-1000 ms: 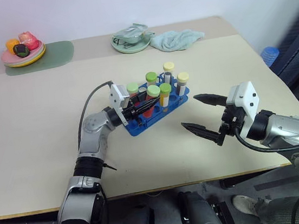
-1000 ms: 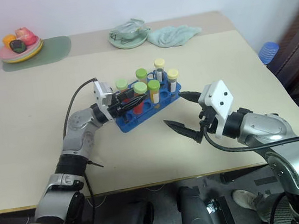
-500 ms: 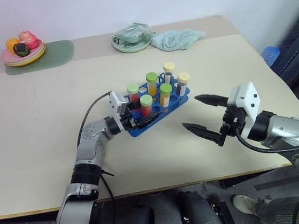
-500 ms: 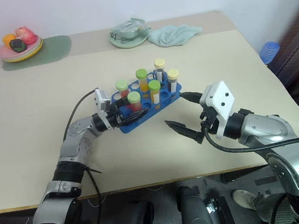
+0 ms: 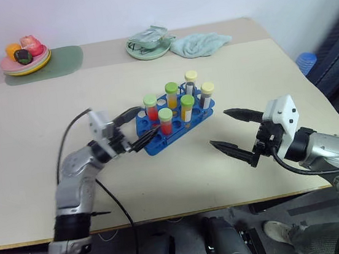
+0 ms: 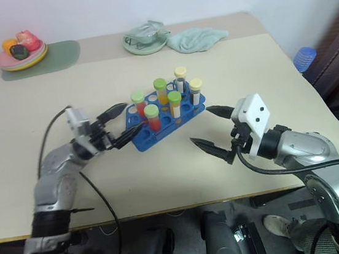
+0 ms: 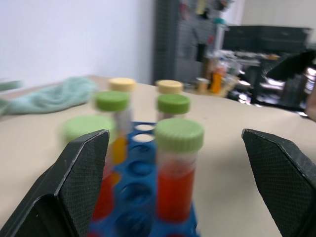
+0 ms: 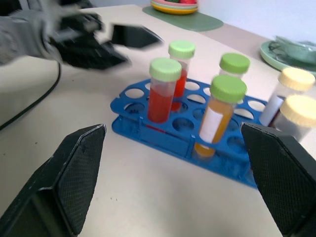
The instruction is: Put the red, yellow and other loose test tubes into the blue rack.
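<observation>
Now we see 6 capped tubes standing in the blue rack [image 5: 175,121] at the middle of the counter [image 5: 44,117]. Our left tool [image 5: 137,129] and right tool [image 5: 235,132] are both wide open and empty, so a careless sweep may tip the rack.

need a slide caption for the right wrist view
Six capped tubes stand in the blue rack, red tube nearest, while the open left end effector hovers beside it above the table.
</observation>
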Tool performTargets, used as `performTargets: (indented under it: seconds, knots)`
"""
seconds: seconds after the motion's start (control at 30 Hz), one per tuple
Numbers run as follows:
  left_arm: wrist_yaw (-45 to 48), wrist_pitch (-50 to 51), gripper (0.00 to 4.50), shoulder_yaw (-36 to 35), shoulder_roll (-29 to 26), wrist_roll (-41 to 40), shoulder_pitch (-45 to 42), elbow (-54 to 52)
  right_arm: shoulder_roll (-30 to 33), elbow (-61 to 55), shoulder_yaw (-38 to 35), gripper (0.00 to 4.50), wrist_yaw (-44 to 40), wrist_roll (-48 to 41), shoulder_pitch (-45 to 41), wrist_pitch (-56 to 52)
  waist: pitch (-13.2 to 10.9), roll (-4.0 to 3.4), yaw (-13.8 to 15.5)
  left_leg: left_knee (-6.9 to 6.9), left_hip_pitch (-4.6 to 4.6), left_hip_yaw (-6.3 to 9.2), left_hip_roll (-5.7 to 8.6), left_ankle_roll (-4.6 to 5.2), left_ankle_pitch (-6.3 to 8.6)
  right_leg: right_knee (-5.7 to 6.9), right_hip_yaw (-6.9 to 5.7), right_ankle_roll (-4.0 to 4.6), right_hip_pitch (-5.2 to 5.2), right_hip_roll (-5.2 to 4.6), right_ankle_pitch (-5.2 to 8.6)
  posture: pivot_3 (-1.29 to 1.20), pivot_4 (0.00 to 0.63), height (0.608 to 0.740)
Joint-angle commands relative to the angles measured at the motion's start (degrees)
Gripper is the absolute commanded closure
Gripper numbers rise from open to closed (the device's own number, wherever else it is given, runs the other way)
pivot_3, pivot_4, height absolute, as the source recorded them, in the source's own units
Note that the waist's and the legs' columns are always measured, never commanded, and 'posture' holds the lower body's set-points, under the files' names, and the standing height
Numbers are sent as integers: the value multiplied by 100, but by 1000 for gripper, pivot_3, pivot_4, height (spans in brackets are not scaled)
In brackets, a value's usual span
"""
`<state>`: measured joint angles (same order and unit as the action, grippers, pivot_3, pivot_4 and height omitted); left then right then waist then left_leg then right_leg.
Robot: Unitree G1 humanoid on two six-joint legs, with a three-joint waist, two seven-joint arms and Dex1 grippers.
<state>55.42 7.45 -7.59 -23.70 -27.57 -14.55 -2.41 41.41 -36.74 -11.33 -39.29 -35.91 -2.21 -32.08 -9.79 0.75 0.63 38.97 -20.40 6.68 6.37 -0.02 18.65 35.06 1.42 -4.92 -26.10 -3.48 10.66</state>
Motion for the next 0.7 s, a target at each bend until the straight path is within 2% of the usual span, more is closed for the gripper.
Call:
performTargets:
  seconds: [0.03,0.3,0.7]
  knots:
    - [-174,84,97,-485,-443,-47,608,-639,-70,220,-426,0,-47,150,267,381,-1,-1,7,0,-1,-1,0,0,0,0,0,0,-1,0,0,0,150,740]
    - [-38,587,97,-1288,-1180,-668,2119,-1589,103,741,-1080,0,-327,340,662,745,-2,-4,16,2,1,-4,-1,36,21,-3,0,-1,3,-2,1,0,150,740]
    - [-140,686,97,-1435,-1353,-767,2479,-1729,60,1242,-1127,0,-688,496,811,1169,-3,-6,8,3,9,-8,-4,43,25,-3,0,0,13,-1,2,0,150,740]
